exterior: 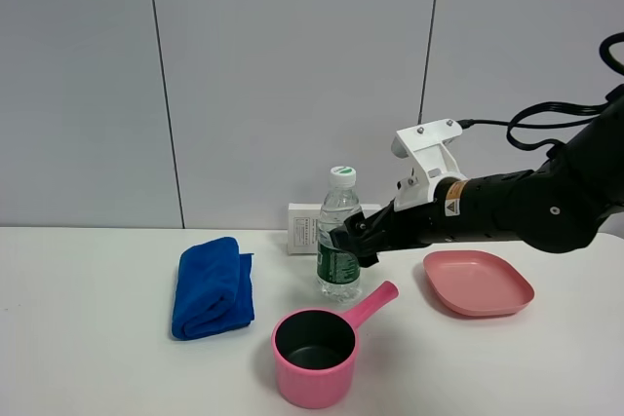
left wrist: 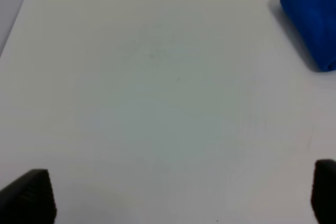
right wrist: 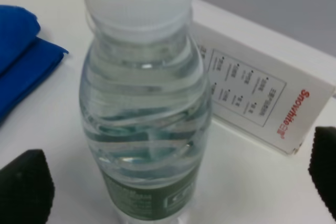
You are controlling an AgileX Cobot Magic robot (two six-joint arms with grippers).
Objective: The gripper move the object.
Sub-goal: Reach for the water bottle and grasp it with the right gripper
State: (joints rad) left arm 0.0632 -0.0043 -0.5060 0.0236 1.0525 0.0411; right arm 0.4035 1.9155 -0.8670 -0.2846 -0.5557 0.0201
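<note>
Pink pot [exterior: 314, 389], dark inside; behind it, bottle [exterior: 338, 226] of water.

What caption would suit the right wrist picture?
Open right gripper flanks an upright water bottle, white box behind it.

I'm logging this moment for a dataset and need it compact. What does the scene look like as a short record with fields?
bottle: clear water bottle, white cap, green label, upright on the table
right claw: right claw open, one jaw on each side of the bottle, not gripping it
left claw: left claw open over bare table, holding nothing
behind bottle: white box
beside bottle: blue towel on the left arm's side, pink plate on the right arm's side
in front: pink pot
</note>
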